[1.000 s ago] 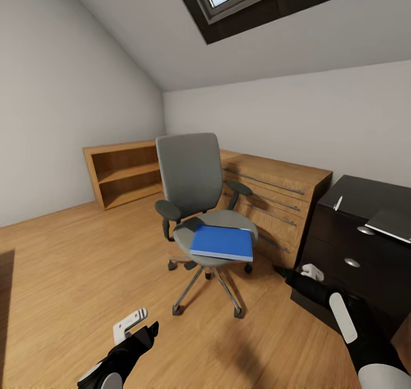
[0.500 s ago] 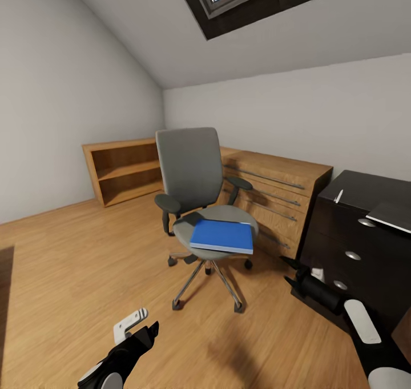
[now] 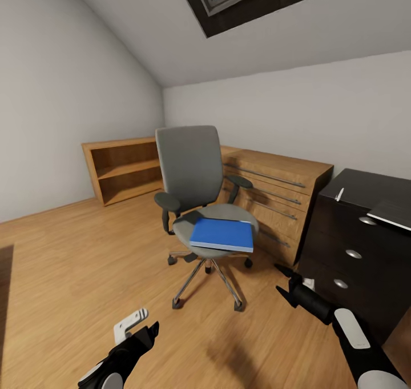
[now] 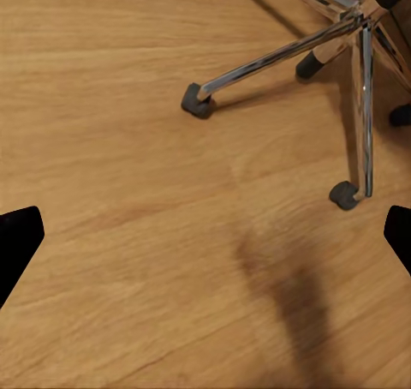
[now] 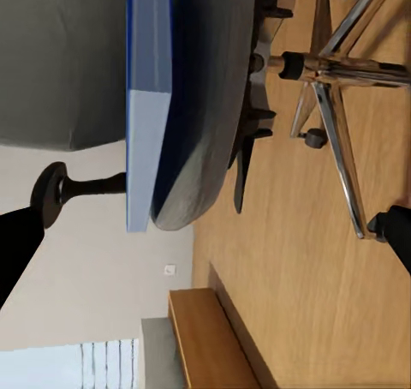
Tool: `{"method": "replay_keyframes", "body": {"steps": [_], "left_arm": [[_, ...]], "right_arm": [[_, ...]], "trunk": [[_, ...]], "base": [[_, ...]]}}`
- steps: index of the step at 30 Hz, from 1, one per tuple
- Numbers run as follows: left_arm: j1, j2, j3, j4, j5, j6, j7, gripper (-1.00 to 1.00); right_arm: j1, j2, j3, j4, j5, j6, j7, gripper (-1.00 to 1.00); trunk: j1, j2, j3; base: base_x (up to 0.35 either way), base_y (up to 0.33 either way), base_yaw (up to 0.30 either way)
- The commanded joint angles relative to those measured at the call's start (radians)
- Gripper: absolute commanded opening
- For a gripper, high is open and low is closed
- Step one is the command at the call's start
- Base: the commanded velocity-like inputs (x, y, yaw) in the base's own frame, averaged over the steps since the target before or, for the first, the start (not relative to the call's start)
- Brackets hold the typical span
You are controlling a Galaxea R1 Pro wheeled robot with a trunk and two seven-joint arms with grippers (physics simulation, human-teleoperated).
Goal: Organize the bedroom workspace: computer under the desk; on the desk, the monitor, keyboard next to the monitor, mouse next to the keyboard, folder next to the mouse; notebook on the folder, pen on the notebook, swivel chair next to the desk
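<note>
1. Both grippers' fingers are spread wide and hold nothing: left gripper [image 3: 140,327] low over the floor [image 3: 68,275], right gripper [image 3: 285,283] near the swivel chair.
2. Blue folder [image 3: 222,235] lies flat on the swivel chair [image 3: 197,189] seat.

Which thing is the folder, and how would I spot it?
Find the grey swivel chair in the middle of the wooden floor, in front of the light-wood drawers. The folder lies flat on its seat, with one edge sticking out over the front. It is the one bright-blue thing in the room.
</note>
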Motion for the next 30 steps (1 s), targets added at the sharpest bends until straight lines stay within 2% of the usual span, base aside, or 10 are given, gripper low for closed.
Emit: {"method": "replay_keyframes", "body": {"steps": [1,9,22,25,30], "left_arm": [[0.0,0.0,-0.001,-0.002,0.01,0.001,0.009,1.0],[0.0,0.001,0.0,0.001,0.009,0.001,0.008,1.0],[0.0,0.001,0.0,0.004,0.008,0.001,0.008,1.0],[0.0,0.001,0.0,0.005,0.008,0.001,0.009,1.0],[0.0,0.0,0.0,0.005,0.007,0.001,0.009,1.0]], "right_arm": [[-0.001,0.001,-0.002,0.001,0.001,0.004,0.003,1.0],[-0.001,0.013,0.001,0.004,0.001,-0.017,0.003,1.0],[-0.001,0.018,0.003,0.005,0.003,-0.022,0.002,1.0],[-0.001,0.018,0.004,0.005,0.003,-0.022,0.002,1.0],[-0.001,0.019,0.004,0.005,0.003,-0.023,0.001,1.0]], "trunk": [[0.0,0.0,-0.001],[0.0,0.0,-0.001],[0.0,0.0,-0.001],[-0.008,0.014,0.009],[-0.008,0.014,0.009]], "base": [[0.117,0.0,0.0],[0.183,0.0,0.0],[0.087,0.023,0.0],[0.036,0.014,0.0],[0.008,0.003,0.0]]}}
